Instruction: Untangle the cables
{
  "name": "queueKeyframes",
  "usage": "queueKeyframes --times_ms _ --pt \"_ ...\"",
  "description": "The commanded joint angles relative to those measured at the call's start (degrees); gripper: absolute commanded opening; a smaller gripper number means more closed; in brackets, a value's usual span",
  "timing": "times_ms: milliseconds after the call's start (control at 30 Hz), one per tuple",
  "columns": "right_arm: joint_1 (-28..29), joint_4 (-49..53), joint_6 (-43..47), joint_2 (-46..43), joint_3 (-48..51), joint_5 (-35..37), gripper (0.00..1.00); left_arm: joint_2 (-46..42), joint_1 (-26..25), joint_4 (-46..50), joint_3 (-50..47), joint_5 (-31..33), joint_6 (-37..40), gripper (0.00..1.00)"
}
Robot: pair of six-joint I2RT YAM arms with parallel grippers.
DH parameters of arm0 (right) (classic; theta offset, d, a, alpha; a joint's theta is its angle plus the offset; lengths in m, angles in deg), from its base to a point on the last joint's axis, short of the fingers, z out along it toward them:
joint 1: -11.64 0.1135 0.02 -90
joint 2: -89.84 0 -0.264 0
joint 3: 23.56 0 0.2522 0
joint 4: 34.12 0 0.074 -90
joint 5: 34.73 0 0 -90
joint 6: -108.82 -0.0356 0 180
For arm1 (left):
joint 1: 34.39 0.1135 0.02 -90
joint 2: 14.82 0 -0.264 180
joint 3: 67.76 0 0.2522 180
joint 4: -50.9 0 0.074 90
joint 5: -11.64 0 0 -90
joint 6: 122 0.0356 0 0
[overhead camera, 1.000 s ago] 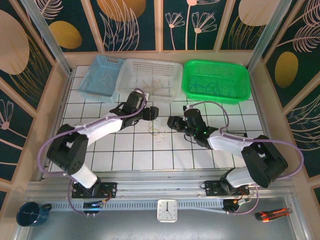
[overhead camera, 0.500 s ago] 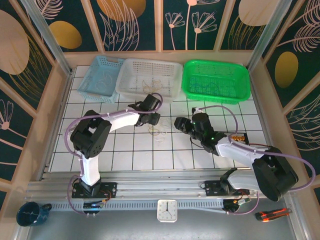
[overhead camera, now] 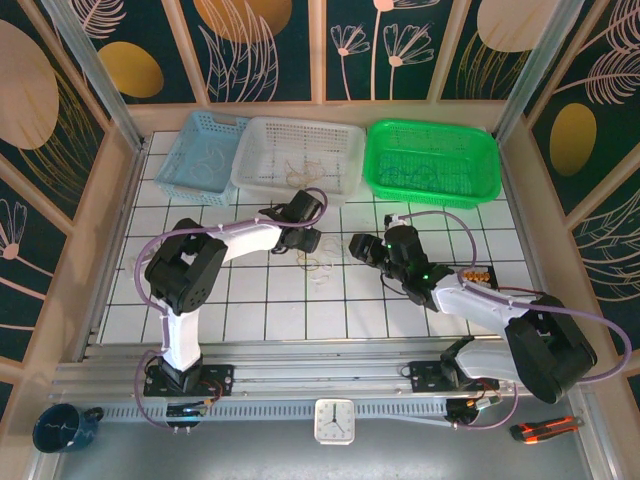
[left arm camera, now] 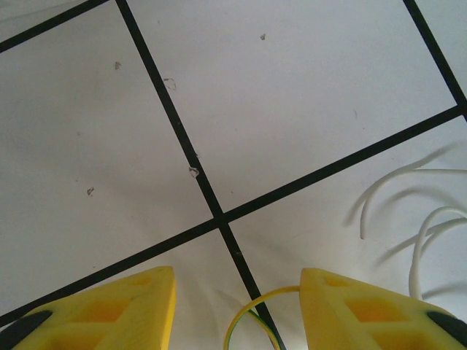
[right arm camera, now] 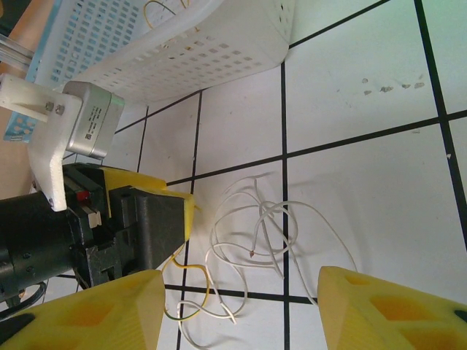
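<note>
The gridded table [overhead camera: 250, 300] bears loose cables [overhead camera: 318, 264], a blue basket [overhead camera: 195, 195], a white basket [overhead camera: 258, 185], a green basket [overhead camera: 430, 197].

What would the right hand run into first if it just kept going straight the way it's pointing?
Most likely the loose whitish cables, lying on the table right ahead of the open right hand. How high it sits above them is hard to tell, so it might skim over.

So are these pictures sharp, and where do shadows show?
Left wrist: the cables throw soft grey shadows on the tiled table; the left end effector looks slightly soft up close. Right wrist: cables crisp, the right end effector blurry. Top external: evenly lit, cables barely resolved.
</note>
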Motion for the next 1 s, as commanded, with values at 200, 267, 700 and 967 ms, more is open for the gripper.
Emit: queueKeyframes --times_ms 200,267,700,967 --pt "-0.4 -1.2 -1.2 0.2 0.2 0.8 0.57 2.3 -0.4 0.5 0.3 -1.2 -0.4 0.48" --pt "-0.4 -1.3 -1.2 0.2 0.2 0.8 0.57 2.0 -0.4 0.5 0.3 -1.3 -0.6 0.48" --pt "-0.4 -1.9 -1.7 0.6 0.2 0.8 0.57 -4.1 -0.4 0.7 -1.4 -2.3 -1.6 0.59" --pt "-0.5 -1.7 -1.8 0.8 0.1 0.8 0.57 -2.0 -0.4 -0.2 -1.9 -3.2 -1.3 0.57"
